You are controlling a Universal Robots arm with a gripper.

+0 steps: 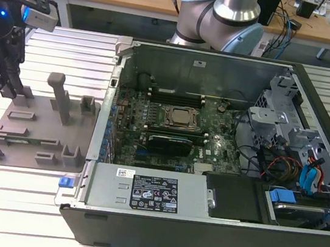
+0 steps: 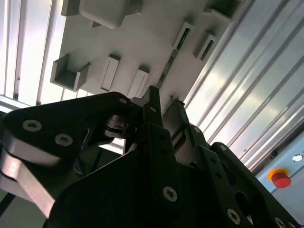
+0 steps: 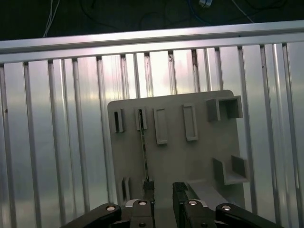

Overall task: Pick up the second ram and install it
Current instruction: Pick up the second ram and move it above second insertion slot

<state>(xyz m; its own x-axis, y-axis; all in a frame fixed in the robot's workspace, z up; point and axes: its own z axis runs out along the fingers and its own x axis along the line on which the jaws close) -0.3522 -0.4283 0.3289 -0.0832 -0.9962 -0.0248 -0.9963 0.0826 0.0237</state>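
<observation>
Your tool [image 3: 164,187] hung over the grey tray [image 3: 199,156] with its fingers spread, pinching nothing. Just beyond its tips, the second ram [image 3: 144,147] stood on edge in a tray slot. It seemed nearer one finger [image 3: 148,190] than centred in the gap. You would have done well to centre the stick between the fingers and grip its long faces squarely. Farther off, toward the exterior view's right, the open computer case [image 1: 197,245] sat on the table [image 1: 31,203].
</observation>
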